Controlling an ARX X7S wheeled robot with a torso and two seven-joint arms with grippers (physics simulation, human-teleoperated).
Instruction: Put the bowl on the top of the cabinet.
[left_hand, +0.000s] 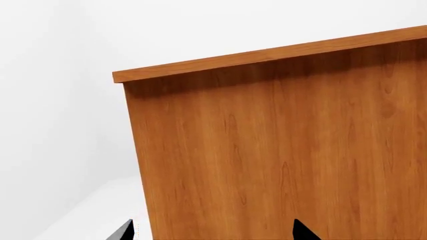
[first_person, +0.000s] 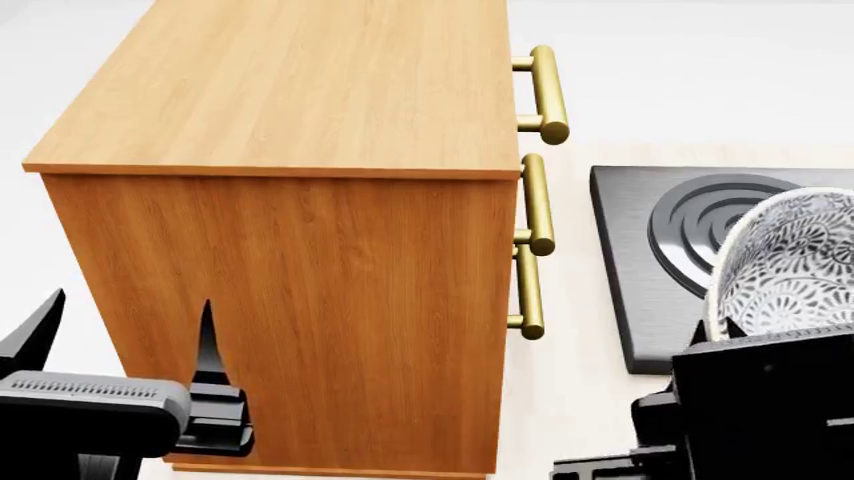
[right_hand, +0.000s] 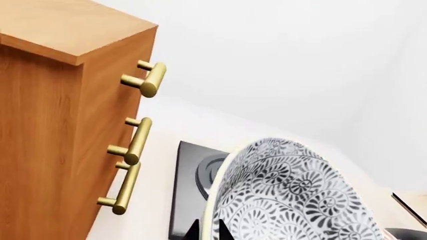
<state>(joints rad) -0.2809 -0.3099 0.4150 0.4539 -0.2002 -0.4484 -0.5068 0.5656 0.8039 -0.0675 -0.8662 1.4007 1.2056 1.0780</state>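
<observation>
Gripping the tilted bowl (first_person: 787, 265) by its rim, the right end effector (right_hand: 208, 231) hangs beside the cabinet (first_person: 307, 300); the left end effector (first_person: 120, 345) is spread, empty.

Bright, even, clean simulator light in all three views; no grain, no motion blur, everything sharp from near to far. Lit mostly from above: top of the cabinet (first_person: 307, 80) pale and washed, its near side face a deeper orange. Soft band of shade just under the overhanging top edge in the left wrist view. Small bright highlights along the brass handles (first_person: 538, 205), no harsh glare. White surroundings nearly blown out, walls and floor blending together. Bowl (right_hand: 293, 200) crisp, pattern fully legible. No visible bending at the edges.
</observation>
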